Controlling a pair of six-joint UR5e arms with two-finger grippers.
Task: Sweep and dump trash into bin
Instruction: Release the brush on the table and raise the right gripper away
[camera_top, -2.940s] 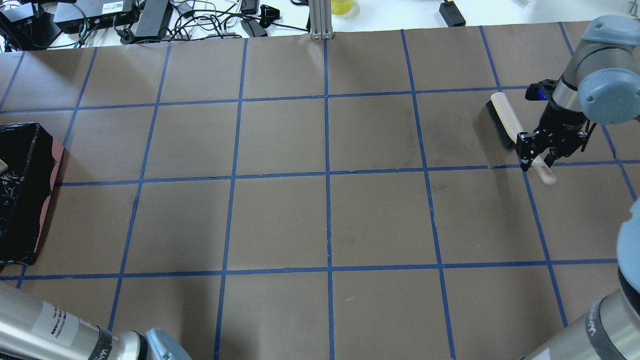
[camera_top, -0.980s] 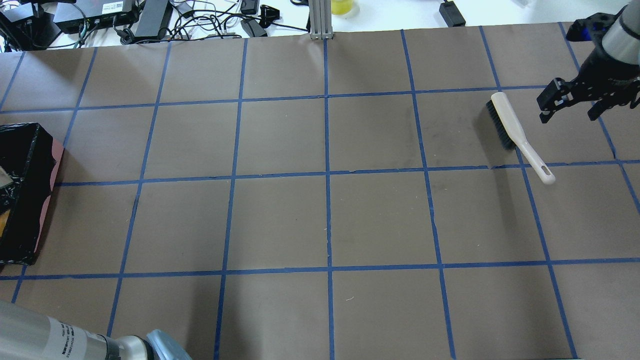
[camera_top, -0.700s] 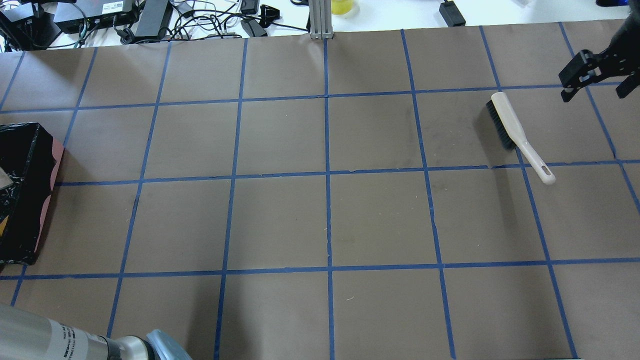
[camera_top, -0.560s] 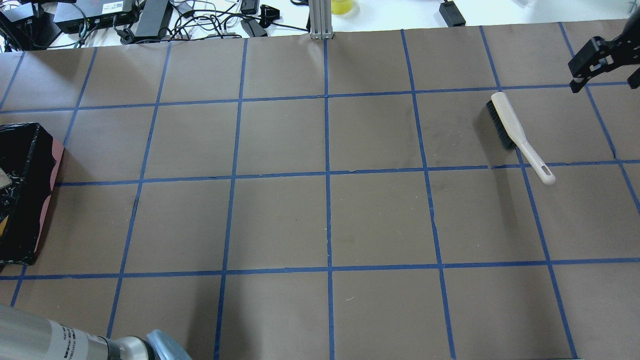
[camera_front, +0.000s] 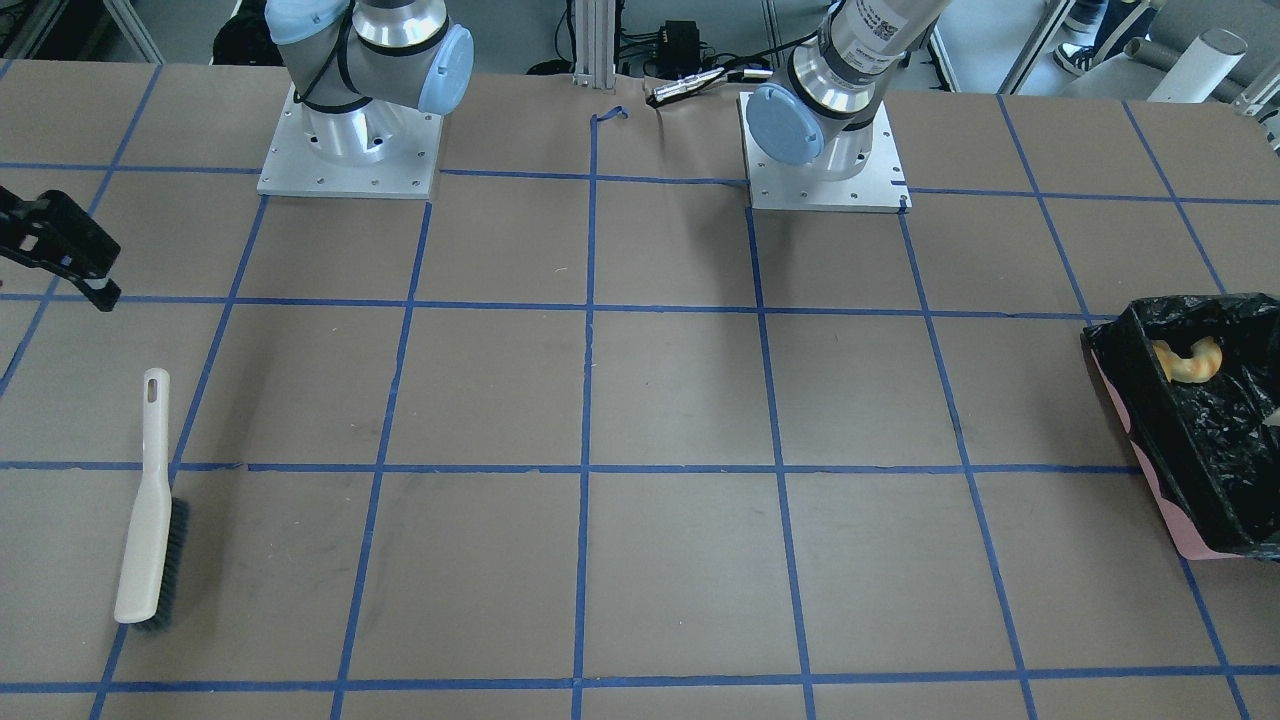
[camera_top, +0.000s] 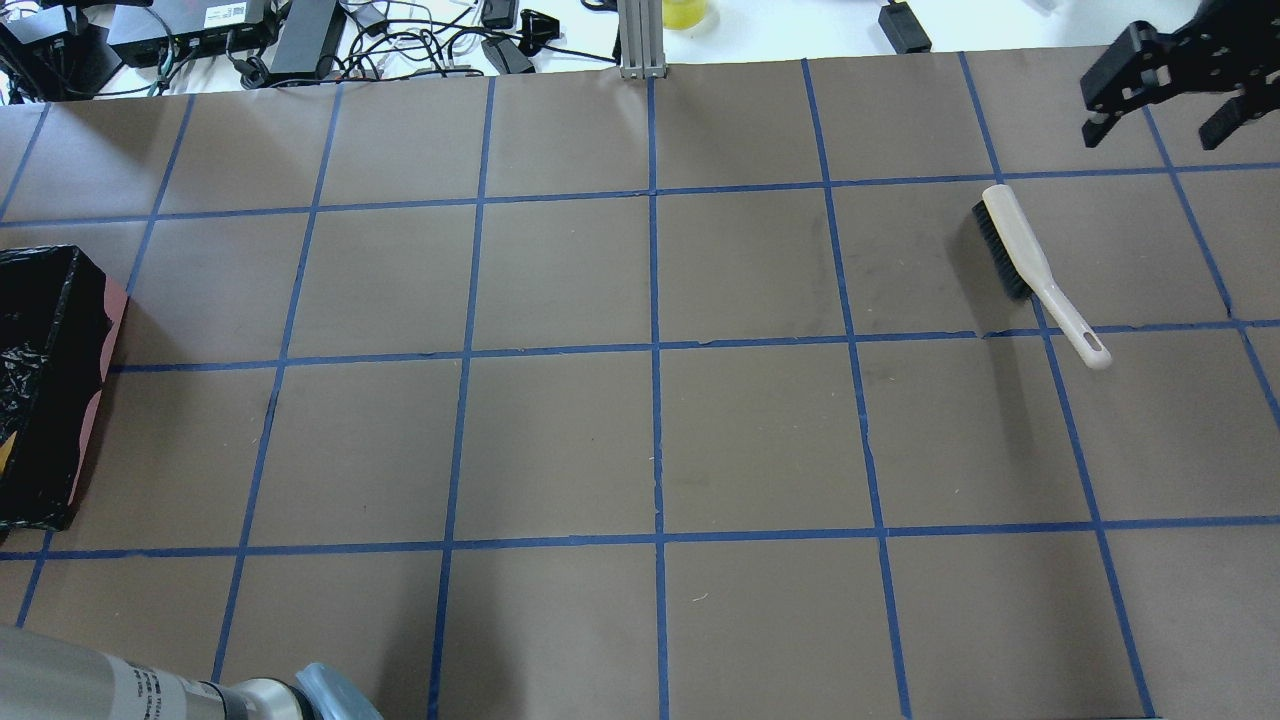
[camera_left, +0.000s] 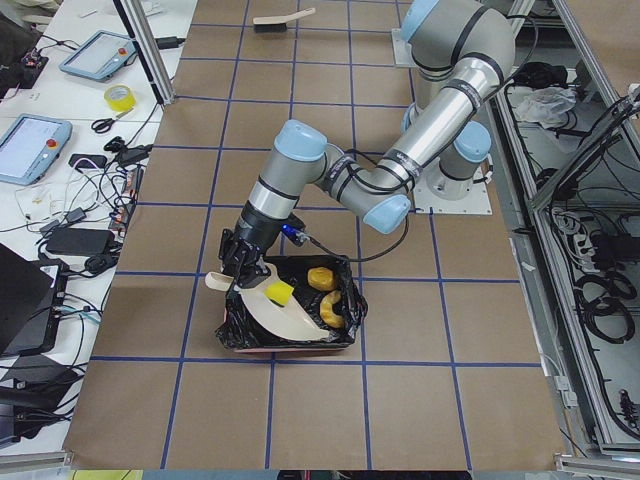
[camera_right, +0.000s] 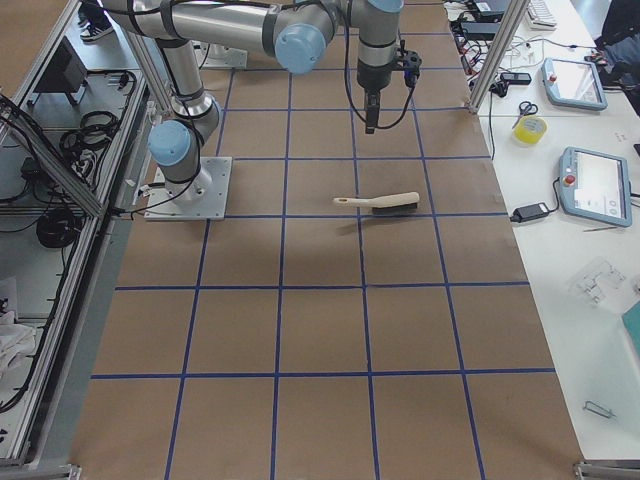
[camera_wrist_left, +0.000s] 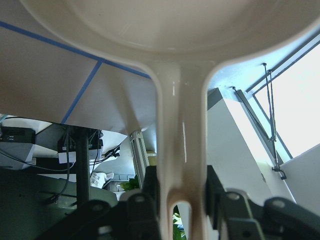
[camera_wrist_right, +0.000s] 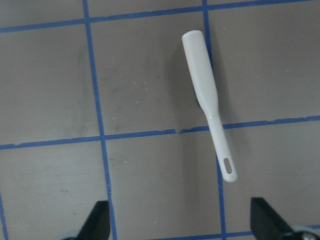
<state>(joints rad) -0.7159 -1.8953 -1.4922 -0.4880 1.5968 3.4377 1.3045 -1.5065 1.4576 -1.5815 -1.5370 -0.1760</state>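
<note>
The pink bin (camera_front: 1150, 470) lined with a black bag stands at the table's end; it also shows in the overhead view (camera_top: 100, 400) and the left view (camera_left: 232, 338). My left gripper (camera_wrist_left: 182, 212) is shut on the handle of a beige dustpan (camera_left: 285, 320), tilted over the bin. In the bin lie an orange-brown lump (camera_left: 320, 277), a curved piece (camera_front: 1188, 362) and a yellow wedge (camera_left: 279, 293) at the dustpan's edge. My right gripper (camera_top: 1160, 95) is open and empty, raised beyond the brush (camera_top: 1035, 265).
The beige brush with black bristles lies flat on the brown paper at the right side, also in the front view (camera_front: 150, 500) and the right wrist view (camera_wrist_right: 207, 100). Cables and boxes (camera_top: 250, 40) sit past the far edge. Arm bases (camera_front: 350, 150) stand at the robot's side.
My right gripper has let go of the brush handle, opened, and risen away to the far right. The brush has stayed in place. The pale dustpan edge has left the overhead view.
</note>
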